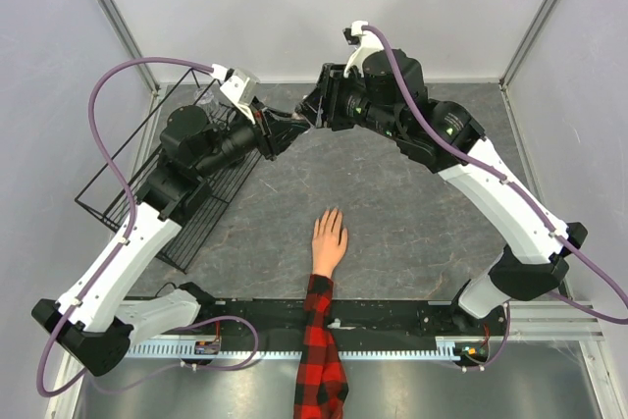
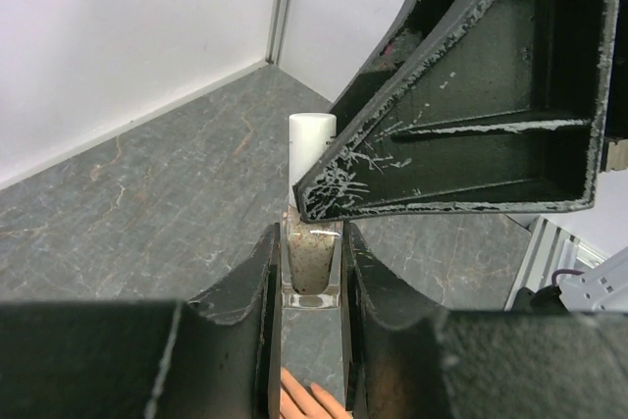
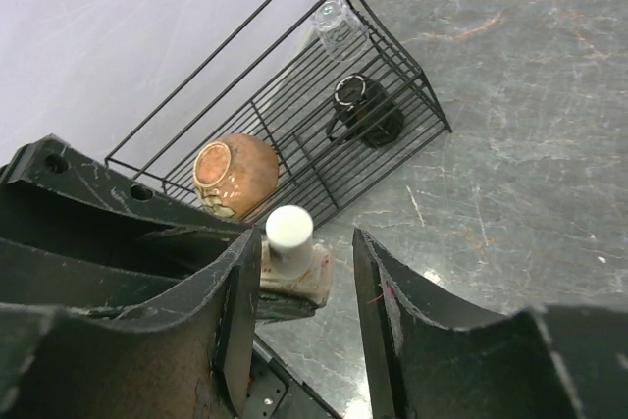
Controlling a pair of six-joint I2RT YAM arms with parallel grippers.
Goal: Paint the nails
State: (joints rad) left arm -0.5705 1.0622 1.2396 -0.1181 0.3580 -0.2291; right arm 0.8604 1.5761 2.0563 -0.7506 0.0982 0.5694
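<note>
Bottle (image 2: 310,262) (white-capped) seemingly clear of rack (image 3: 304,134) edge.

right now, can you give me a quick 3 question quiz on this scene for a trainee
1. True or false: the left gripper is shut on the polish bottle.
2. The bottle's cap is: A black, B white, C red.
3. Fill in: the right gripper has its jaws ___ on either side of the cap.
Key: 1 true; 2 B; 3 open.
</note>
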